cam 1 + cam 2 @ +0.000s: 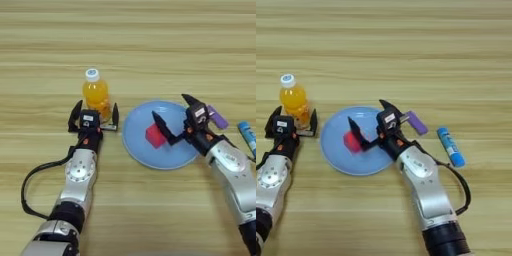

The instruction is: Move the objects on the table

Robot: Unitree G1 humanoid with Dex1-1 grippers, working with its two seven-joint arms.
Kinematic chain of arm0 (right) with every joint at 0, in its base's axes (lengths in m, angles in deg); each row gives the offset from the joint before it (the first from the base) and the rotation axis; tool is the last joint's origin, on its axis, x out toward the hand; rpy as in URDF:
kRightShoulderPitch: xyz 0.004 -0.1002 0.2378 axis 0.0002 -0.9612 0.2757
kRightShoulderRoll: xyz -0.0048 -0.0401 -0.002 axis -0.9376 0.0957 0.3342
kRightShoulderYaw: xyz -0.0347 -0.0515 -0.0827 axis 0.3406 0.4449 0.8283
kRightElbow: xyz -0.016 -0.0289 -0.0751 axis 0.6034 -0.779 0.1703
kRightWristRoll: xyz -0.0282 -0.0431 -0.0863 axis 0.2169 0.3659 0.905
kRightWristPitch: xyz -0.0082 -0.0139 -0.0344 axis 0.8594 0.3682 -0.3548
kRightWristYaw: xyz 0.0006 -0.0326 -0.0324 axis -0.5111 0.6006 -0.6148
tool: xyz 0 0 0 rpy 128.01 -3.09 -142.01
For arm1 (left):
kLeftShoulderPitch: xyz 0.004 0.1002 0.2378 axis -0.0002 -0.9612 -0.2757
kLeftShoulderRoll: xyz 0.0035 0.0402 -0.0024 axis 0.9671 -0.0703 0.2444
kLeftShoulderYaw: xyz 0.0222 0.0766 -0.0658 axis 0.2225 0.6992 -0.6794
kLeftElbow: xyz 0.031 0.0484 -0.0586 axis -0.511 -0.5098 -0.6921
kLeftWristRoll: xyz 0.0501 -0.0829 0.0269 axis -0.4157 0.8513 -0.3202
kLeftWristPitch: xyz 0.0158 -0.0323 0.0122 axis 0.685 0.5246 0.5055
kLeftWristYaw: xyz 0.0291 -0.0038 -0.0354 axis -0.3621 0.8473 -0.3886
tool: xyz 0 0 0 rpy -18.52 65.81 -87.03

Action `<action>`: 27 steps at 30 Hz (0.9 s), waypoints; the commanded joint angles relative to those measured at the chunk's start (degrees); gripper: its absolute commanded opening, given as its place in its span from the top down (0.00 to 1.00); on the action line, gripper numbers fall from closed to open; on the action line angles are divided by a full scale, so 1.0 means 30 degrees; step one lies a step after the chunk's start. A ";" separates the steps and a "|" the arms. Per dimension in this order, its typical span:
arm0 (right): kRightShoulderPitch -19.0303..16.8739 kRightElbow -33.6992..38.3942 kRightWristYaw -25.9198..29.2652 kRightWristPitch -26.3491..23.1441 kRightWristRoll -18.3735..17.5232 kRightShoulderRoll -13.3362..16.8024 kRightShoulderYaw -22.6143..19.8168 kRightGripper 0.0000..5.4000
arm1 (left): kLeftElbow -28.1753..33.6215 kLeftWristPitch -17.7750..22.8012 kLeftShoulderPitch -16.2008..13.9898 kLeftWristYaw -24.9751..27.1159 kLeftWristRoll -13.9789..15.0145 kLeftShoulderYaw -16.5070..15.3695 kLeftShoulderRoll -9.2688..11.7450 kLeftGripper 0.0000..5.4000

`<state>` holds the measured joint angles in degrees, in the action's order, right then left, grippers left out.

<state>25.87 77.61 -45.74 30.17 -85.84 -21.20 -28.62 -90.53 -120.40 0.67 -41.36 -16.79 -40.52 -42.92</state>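
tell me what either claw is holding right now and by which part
Nothing is held. The right claw stands open beside the red cube; the left claw is open by the juice bottle.

Light wooden table [150,45], horizontal plank grain, filling the view

Cube [155,136] on plate [140,150], bottle [96,98] left.

Left pincer [94,115] spread wide, forearm reaching straight forward, right pincer [172,116] also splayed open, forearm angled inward toward the left
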 commanded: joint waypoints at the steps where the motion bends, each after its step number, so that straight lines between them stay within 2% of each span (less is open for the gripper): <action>1: 0.0568 -0.1087 -0.0313 0.1036 -0.0190 -0.0266 -0.0541 0.00 | 0.0256 -0.0249 -0.0367 0.0410 0.0069 -0.0001 0.0270 0.00; 8: 0.0900 -0.2156 -0.0633 0.2190 -0.0061 -0.0464 -0.0801 0.00 | 0.0373 -0.0538 -0.0547 0.0945 0.0290 -0.0090 0.0412 0.00; 15: 0.1532 -0.3326 -0.2011 0.3744 -0.0061 -0.0587 -0.2087 0.00 | 0.0367 -0.0711 -0.0584 0.1315 0.0316 -0.0166 0.0479 0.00; 21: 0.2083 -0.4135 -0.3086 0.4249 -0.0329 -0.0701 -0.3224 0.00 | 0.0464 -0.0764 -0.0635 0.1559 0.0365 -0.0216 0.0544 0.00; 27: 0.2308 -0.4544 -0.3305 0.4386 -0.0356 -0.0790 -0.3480 0.00 | 0.0662 -0.0572 -0.0839 0.2344 0.0607 -0.0122 0.0645 0.00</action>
<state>31.68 64.73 -55.40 43.21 -86.49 -23.21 -38.68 -89.32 -122.25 -0.75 -35.74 -16.24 -40.86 -41.46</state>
